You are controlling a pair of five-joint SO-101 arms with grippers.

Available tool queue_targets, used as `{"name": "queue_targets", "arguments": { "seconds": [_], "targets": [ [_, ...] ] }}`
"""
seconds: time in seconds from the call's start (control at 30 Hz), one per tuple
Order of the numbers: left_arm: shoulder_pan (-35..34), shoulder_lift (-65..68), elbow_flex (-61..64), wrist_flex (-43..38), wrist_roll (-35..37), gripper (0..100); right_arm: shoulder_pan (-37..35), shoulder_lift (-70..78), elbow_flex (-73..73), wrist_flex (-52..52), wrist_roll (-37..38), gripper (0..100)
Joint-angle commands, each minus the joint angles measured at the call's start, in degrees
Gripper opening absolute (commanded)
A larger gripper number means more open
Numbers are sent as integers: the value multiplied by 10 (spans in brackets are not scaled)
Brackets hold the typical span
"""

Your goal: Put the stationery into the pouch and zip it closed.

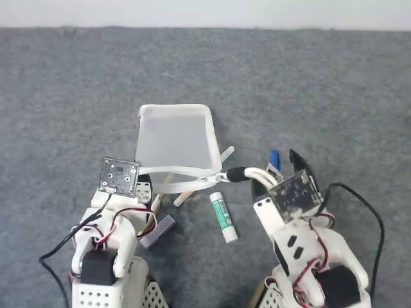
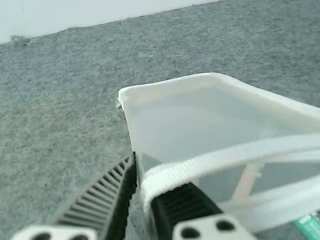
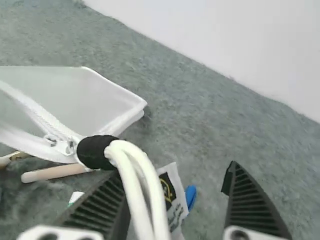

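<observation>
The translucent white pouch (image 1: 173, 144) lies open in the middle of the grey mat, its mouth toward the arms. My left gripper (image 1: 149, 186) is shut on the near corner of the pouch's zipper edge (image 2: 165, 175), with a finger (image 2: 112, 200) on each side of the band. A white cord with a black tip (image 3: 97, 150) hangs from the zipper pull (image 3: 62, 145) and lies against one finger of my right gripper (image 3: 175, 172), which stands open. A green-labelled glue stick (image 1: 223, 217), a purple eraser (image 1: 158, 231) and a wooden pencil (image 1: 186, 196) lie outside the pouch.
A blue pen (image 1: 275, 157) lies just ahead of the right gripper (image 1: 276, 168), beside a white printed tag (image 3: 170, 197). Another pale stick (image 1: 226, 154) pokes out by the pouch's right side. Open mat extends beyond the pouch to the white wall.
</observation>
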Motion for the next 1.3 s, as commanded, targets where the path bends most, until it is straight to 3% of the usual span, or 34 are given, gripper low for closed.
{"name": "queue_targets", "arguments": {
  "seconds": [0.0,0.4,0.63,1.27],
  "targets": [
    [1,-11,-38,4,-4,11,22,63,-8,-31,-8,247],
    [1,-11,-38,0,-4,12,52,349,-100,-42,-12,247],
    [1,-11,-38,0,-4,12,88,473,-150,-51,-54,247],
    [1,-11,-38,0,-4,12,114,677,-184,-167,-71,236]
  ]
}}
